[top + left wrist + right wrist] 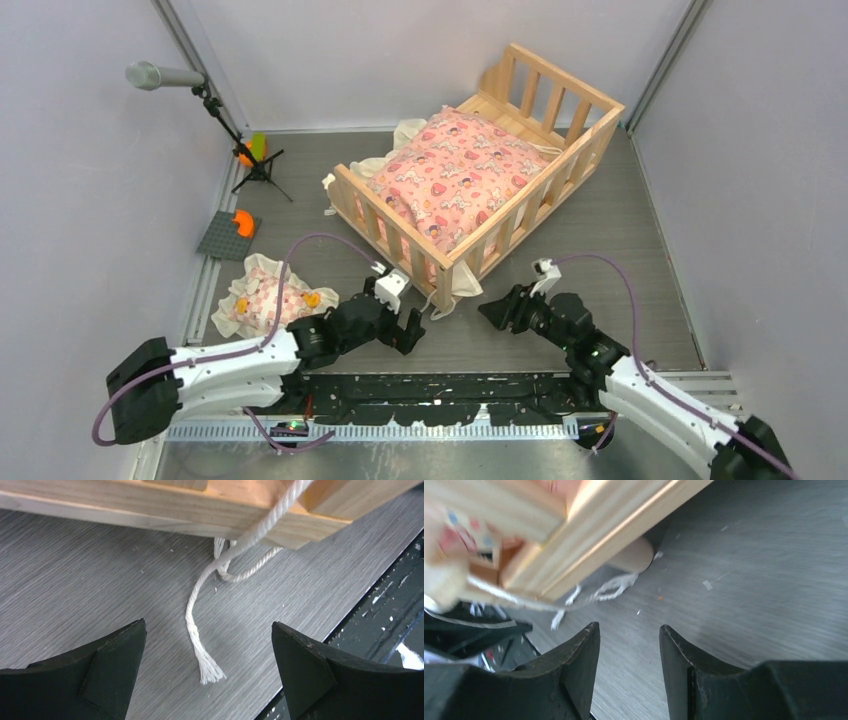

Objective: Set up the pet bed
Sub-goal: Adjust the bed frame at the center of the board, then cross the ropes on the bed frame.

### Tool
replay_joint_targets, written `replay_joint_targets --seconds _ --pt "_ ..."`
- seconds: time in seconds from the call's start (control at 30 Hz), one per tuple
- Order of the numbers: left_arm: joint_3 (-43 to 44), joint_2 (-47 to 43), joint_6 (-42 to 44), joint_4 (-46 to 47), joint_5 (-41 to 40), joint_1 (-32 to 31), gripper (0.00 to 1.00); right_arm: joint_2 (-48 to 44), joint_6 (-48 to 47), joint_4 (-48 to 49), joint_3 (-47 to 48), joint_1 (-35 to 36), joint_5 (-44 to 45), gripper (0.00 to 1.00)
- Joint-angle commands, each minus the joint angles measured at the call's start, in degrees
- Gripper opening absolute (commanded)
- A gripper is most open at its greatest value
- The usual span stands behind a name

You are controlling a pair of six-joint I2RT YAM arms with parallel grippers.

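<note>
The pale wooden pet bed (556, 176) with slatted sides stands tilted across the middle of the table. A pink printed cushion (458, 175) lies inside it. My left gripper (410, 330) is open and empty, just in front of the bed's near corner. The left wrist view shows the bed's bottom rail (165, 510) and a white cord (200, 640) lying on the table between my fingers. My right gripper (492, 312) is open and empty, right of that corner. The right wrist view shows the bed's rail (614, 530) close ahead.
A small frilled pillow (262, 300) lies on the table at the left, beside my left arm. A grey plate (226, 235) with an orange piece and a microphone stand (240, 140) are at the far left. Grey walls close in three sides.
</note>
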Motion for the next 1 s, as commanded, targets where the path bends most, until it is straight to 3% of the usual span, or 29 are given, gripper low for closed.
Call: replay_joint_targets --seconds 0.0,0.13,0.27,0.5,0.63,0.97 --pt "0.7 5.8 1.9 14.0 0.1 0.1 0.97 9.8 -4.4 26.2 -2.9 9.8 4.2 0.52" --pt "0.5 9.1 3.7 17.5 -0.1 0.3 0.97 22.1 -8.2 33.7 -0.9 17.1 9.5 0.52" --pt "0.4 10.7 5.9 20.3 -1.9 0.2 0.97 34.3 -7.2 47.1 -1.7 18.6 11.5 0.52" --pt "0.1 10.7 7.4 21.2 -2.9 0.4 0.93 47.9 -8.6 62.8 -0.1 21.8 13.3 0.52" --pt "0.0 10.3 7.8 20.6 -3.5 0.4 0.91 51.1 -9.2 67.5 0.6 23.0 13.0 0.52" --pt "0.3 11.4 8.7 20.8 -4.2 1.0 0.88 49.8 -11.4 65.9 1.0 25.0 15.5 0.49"
